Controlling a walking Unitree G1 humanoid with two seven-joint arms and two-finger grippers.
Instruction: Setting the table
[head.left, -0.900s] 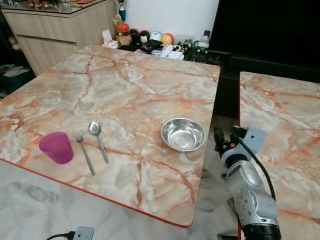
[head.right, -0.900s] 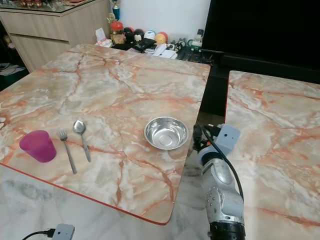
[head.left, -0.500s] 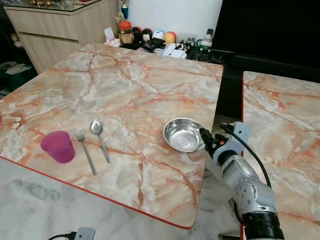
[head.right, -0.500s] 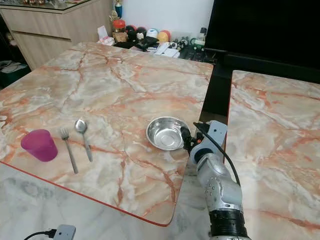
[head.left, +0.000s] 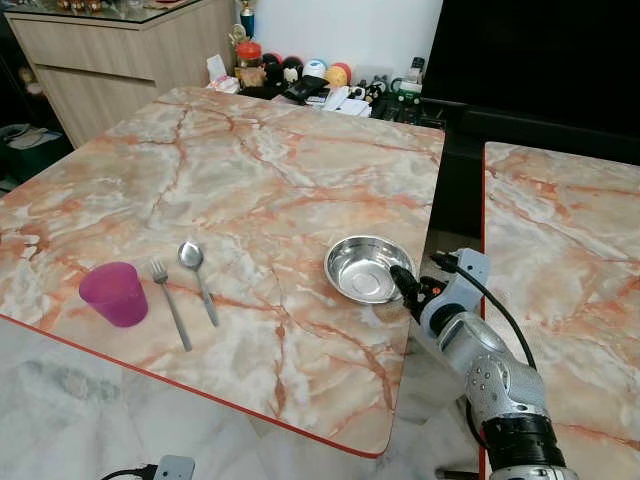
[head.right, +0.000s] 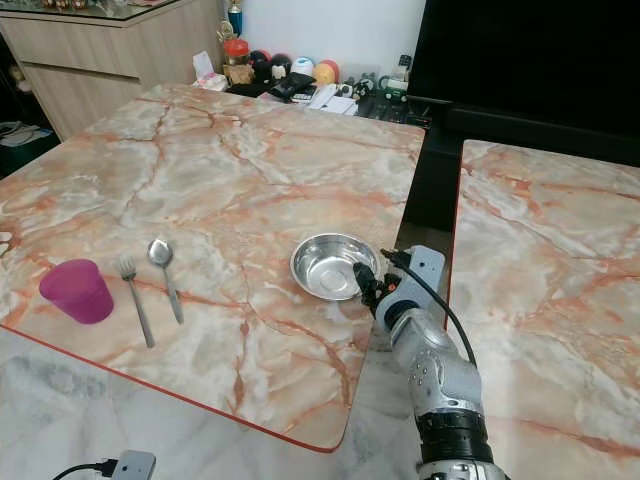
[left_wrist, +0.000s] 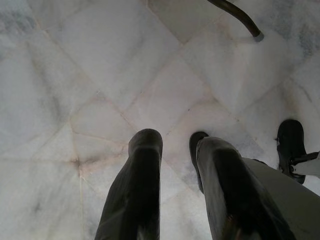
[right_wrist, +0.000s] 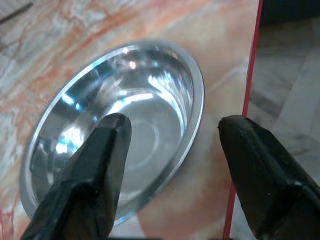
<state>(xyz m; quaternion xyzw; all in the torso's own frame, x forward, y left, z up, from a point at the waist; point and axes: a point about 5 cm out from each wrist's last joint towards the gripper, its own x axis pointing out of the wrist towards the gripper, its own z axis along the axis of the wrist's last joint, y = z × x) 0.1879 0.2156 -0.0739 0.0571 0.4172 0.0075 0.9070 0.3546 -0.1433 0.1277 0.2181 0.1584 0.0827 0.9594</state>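
The steel bowl (head.left: 367, 268) sits near the marble counter's (head.left: 250, 180) right edge. The right end effector (right_wrist: 170, 145) hovers released, its fingers straddling the bowl's rim. The cup (head.left: 113, 294), fork (head.left: 168, 302) and spoon (head.left: 197, 280) lie well apart, leftward. The left end effector (left_wrist: 177, 150), slightly parted, hangs over the floor.

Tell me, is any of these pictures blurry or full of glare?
Head views: sharp and evenly lit. Right wrist view: bright glints inside the steel bowl, and the close black fingers look soft. Left wrist view: the fingers are dim and blurred over pale floor tiles.
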